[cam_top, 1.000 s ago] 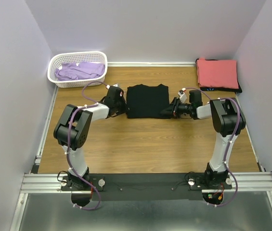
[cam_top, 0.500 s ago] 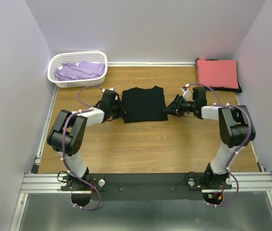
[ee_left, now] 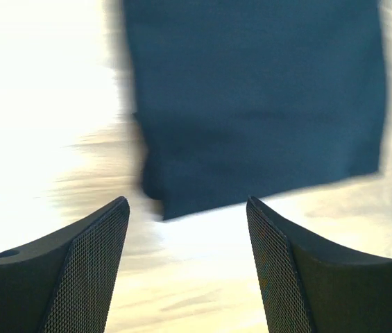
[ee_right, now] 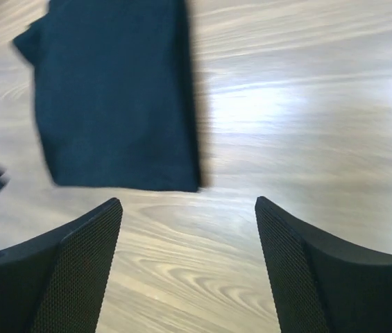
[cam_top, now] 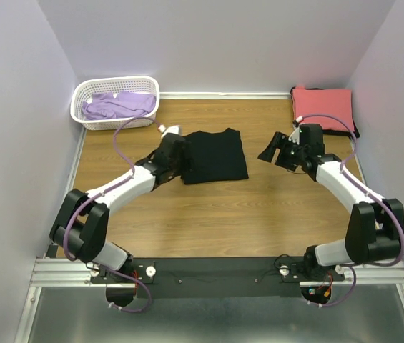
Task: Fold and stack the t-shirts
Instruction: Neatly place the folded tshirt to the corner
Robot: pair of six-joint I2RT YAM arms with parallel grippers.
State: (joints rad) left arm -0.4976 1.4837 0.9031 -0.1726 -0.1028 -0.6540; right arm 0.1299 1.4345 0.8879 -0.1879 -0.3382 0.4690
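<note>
Black tee is lying folded in a tidy rectangle mid-table. Both end effectors are wide open with nothing in them: left is up over the tee's left edge, right is off to the side, clear of the cloth.

What I'd worry about: the coral tee in the far right corner looks like the stack, and it's well apart from the black one. A soft bundle carried that far by one edge would probably flop open or land crooked.

Hard to tell:
- the left wrist view is smeared
- under the coral tee only a dark sliver peeks out
- the lavender tee is bunched up in the basket, mostly hidden
</note>
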